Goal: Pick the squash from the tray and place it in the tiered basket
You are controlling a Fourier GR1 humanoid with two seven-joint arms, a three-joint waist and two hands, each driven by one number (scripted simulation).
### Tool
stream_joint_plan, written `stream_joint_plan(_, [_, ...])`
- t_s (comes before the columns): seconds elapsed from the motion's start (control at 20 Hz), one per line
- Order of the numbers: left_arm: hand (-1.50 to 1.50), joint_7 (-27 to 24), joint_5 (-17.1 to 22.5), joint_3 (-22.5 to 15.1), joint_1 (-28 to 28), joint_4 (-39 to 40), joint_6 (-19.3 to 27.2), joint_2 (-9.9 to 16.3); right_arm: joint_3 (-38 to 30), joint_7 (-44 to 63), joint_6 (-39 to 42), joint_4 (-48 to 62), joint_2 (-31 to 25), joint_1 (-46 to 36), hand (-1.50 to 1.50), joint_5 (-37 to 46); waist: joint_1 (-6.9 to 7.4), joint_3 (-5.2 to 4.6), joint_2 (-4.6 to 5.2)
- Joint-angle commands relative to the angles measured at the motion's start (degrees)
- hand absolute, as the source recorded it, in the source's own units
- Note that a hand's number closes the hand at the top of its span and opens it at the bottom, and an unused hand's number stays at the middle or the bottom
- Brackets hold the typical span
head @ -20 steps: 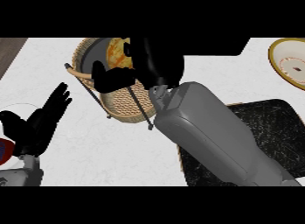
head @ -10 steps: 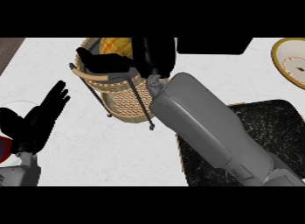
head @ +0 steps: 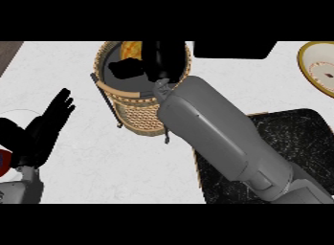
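Hovering over the tiered basket [head: 142, 91], upper middle of the frame.
Right hand [head: 162, 60] reaches into the top tier; whether its fingers grip anything I cannot tell. Squash [head: 132, 48] shows orange-yellow at the far rim. Best release low, then lift straight clear. Left hand [head: 38, 131] rests open, lower left; tray [head: 310, 139] lower right.

one view only, from the robot's head, looking steeply down on the bench [head: 127, 158]. it sits close: the right forearm [head: 226, 139] fills the middle, rising from the lower edge. the tiered basket [head: 138, 91] lies near the top, the tray [head: 304, 143] at right, a plate [head: 328, 72] cut by the right edge.
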Motion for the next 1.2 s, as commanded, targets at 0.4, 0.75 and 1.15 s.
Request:
stream_joint_plan(0.4, [0.0, -0.85, -2.37, -1.77, 3.7, -2.75, 1.31, -2.05, -12.13, -7.72, -11.91, -11.77, 0.08, 7.19, -1.5, -9.99, -1.33, 0.01, -0.22])
stream_joint_plan(0.75, [0.0, 0.42, 1.06, 2.05, 5.28, -4.75, -1.14, 0.63, -19.35, -1.78, -6.74, -23.83, -11.54, 12.36, -1.5, -9.26, -2.4, 0.02, -0.68])
stream_joint_plan(1.15, [0.0, 1.17, -1.21, 0.26, 4.45, -4.83, 1.07, -1.95, -29.42, -1.78, 2.67, -40.94, -23.92, 26.92, -1.5, -18.24, -2.45, 0.02, -0.47])
